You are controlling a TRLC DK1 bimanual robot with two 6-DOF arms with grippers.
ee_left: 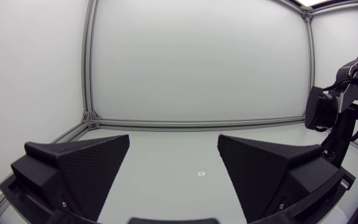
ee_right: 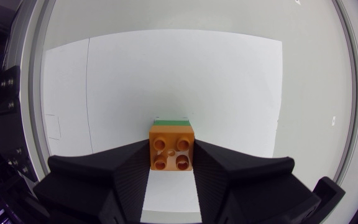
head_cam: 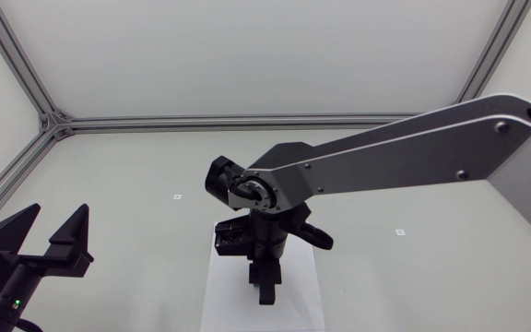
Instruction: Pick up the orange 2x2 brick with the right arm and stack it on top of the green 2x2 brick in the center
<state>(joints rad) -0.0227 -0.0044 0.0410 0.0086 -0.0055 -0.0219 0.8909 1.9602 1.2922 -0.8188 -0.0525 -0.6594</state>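
Note:
In the right wrist view the orange 2x2 brick [ee_right: 171, 151] sits studs-up between the black fingers of my right gripper [ee_right: 171, 146], which is shut on it from both sides. A thin strip of the green 2x2 brick [ee_right: 171, 121] shows just beyond and under the orange one; whether the two touch I cannot tell. From the head view my right gripper [head_cam: 265, 284] points down over the white sheet [head_cam: 221, 300], and the arm hides both bricks. My left gripper [head_cam: 55, 238] stands open at the table's left with nothing in it; its fingers [ee_left: 79, 165] are wide apart.
The white paper sheet [ee_right: 166, 74] lies under the bricks at the table's centre. Small square markers [head_cam: 178, 196] [head_cam: 399, 231] dot the grey tabletop. Aluminium frame rails [head_cam: 247, 121] run along the table's back and left edges. My right arm [ee_left: 337, 112] shows ahead of the left gripper.

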